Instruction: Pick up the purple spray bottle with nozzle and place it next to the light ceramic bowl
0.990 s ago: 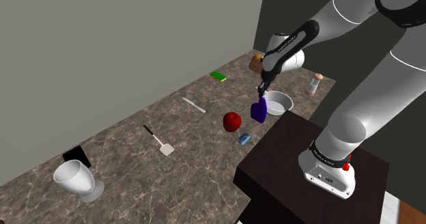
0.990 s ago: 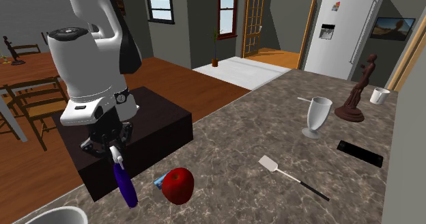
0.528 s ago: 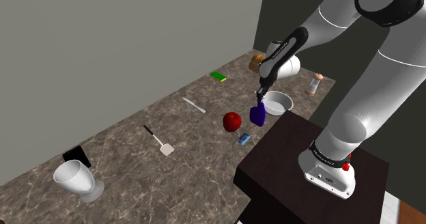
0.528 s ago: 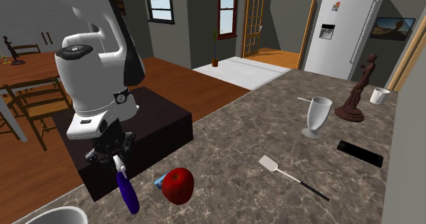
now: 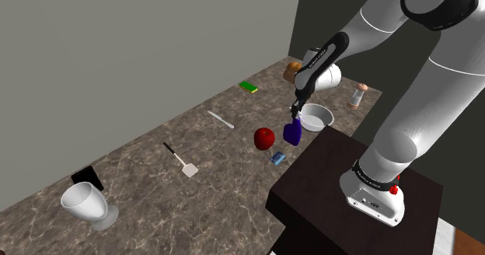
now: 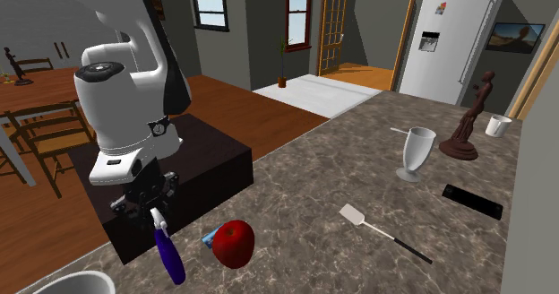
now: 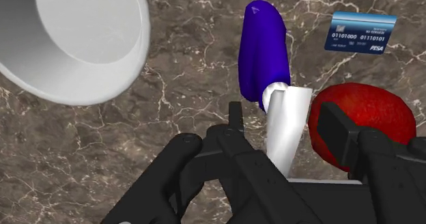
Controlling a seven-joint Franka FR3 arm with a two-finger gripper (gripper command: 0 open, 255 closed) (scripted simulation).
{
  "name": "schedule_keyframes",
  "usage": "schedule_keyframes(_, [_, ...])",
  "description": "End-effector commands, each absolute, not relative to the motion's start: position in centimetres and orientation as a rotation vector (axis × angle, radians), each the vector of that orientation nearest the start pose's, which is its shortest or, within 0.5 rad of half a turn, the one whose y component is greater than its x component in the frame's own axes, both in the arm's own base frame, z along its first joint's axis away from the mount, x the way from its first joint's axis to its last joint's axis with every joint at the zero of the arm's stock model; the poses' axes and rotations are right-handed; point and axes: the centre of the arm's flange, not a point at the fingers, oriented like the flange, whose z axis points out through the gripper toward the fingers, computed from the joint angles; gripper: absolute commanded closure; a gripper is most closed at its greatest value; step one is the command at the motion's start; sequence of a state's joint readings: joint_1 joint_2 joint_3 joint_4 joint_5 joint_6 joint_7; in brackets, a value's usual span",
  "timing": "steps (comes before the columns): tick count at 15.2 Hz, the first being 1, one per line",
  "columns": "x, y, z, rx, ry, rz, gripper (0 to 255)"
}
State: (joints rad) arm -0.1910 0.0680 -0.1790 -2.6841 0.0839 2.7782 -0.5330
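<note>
1. Purple and smooth-sided, the spray bottle (image 7: pixel 265 52) has a white nozzle (image 7: pixel 287 130) on top. Its base seems to rest on the marbled counter (image 7: pixel 171 86), with the body leaning a little, just beside the white bowl (image 7: pixel 68 24).
2. My claw (image 7: pixel 285 123) is released. The two black fingers (image 7: pixel 235 123) stand apart on either side of the nozzle, and I see a sliver of gap on at least one side, so I judge that I am not grasping it.
3. I expect the bottle to be light and stiff, and its rounded body looks slippery. It is tall and narrow, so it should tip at a slight nudge. The nozzle is the best place to take hold, since it is straight-sided and slim enough to sit between my fingers, whereas the bulging body would squirm out.
4. On the bottle's other side from the bowl lies a red apple (image 7: pixel 368 120), close by. A small blue card (image 7: pixel 364 31) lies flat a little beyond it. The dark stand (image 5: pixel 342 176) rises at the counter's edge near the bowl.
5. Judging from how things lie, the bottle is already next to the bowl and the task looks nearly done. The risk is the lean: if I brush the nozzle while rising, the bottle may topple toward the apple or the bowl's rim
</note>
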Motion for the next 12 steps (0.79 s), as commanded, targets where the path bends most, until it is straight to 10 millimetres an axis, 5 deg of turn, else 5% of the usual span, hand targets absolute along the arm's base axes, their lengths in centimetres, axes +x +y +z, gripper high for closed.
schedule_keyframes(1, [38.7, -15.5, 21.5, -3.133, -0.134, -0.052, 0])
schedule_keyframes(5, [38.7, -15.5, 21.5, -3.133, -0.134, -0.052, 0])
schedule_keyframes(9, [38.5, -15.6, 26.4, -3.133, -0.134, -0.052, 0])
schedule_keyframes(12, [38.5, -15.6, 26.4, -3.134, -0.134, -0.052, 0])
